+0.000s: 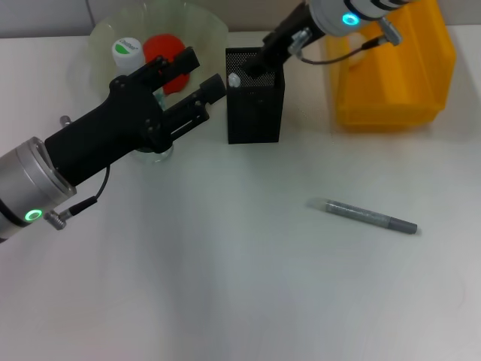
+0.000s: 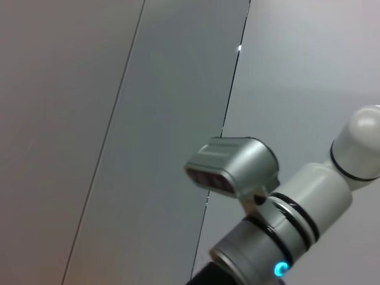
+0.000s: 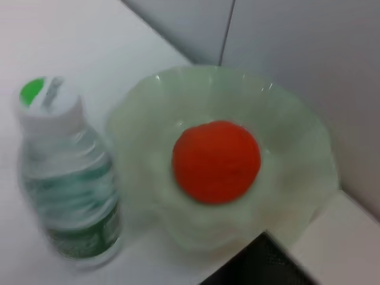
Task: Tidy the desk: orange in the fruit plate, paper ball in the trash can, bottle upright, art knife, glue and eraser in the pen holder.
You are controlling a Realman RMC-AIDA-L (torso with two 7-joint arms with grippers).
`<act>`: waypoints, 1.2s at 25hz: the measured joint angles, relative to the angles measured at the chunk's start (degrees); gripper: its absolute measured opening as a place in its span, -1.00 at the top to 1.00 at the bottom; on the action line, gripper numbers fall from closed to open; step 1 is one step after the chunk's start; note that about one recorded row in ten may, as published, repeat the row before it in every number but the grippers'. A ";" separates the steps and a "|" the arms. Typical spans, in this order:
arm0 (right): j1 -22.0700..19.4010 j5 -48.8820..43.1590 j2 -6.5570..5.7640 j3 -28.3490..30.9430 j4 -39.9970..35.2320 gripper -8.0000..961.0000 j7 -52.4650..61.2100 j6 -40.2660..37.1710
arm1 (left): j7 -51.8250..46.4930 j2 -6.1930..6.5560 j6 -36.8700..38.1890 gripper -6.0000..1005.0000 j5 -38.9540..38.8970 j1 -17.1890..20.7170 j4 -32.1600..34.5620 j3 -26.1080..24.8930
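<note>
The orange (image 1: 164, 49) (image 3: 217, 160) lies in the pale-green fruit plate (image 1: 207, 22) (image 3: 297, 119) at the back left. Beside the plate the bottle (image 1: 128, 54) (image 3: 68, 178) stands upright, partly hidden behind my left arm. My left gripper (image 1: 197, 77) is open, its fingers stretched past the bottle toward the pen holder (image 1: 255, 105), holding nothing. My right gripper (image 1: 257, 66) reaches down at the pen holder's open top, with a small white tip (image 1: 234, 79) showing inside. The grey art knife (image 1: 368, 216) lies flat on the desk (image 1: 225, 286), front right.
The yellow trash can (image 1: 391, 71) stands at the back right, close behind my right arm. The left wrist view shows only grey wall panels and my right arm's wrist (image 2: 279, 208). A corner of the pen holder (image 3: 255, 267) shows in the right wrist view.
</note>
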 joint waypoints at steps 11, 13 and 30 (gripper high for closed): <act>-16.66 0.05 -0.26 -1.32 -21.51 -0.19 -4.16 -25.34 | 0.15 0.11 1.07 -0.30 0.00 0.42 0.00 -0.01; -19.15 0.05 -0.26 -1.36 -21.92 -0.18 -6.53 -27.39 | 0.16 0.12 1.25 -0.30 0.00 0.42 0.00 -0.01; -22.11 -3.36 -0.30 -1.31 -14.91 -0.10 -11.10 -25.75 | 0.13 0.21 2.28 -0.30 0.00 0.75 -0.63 -0.01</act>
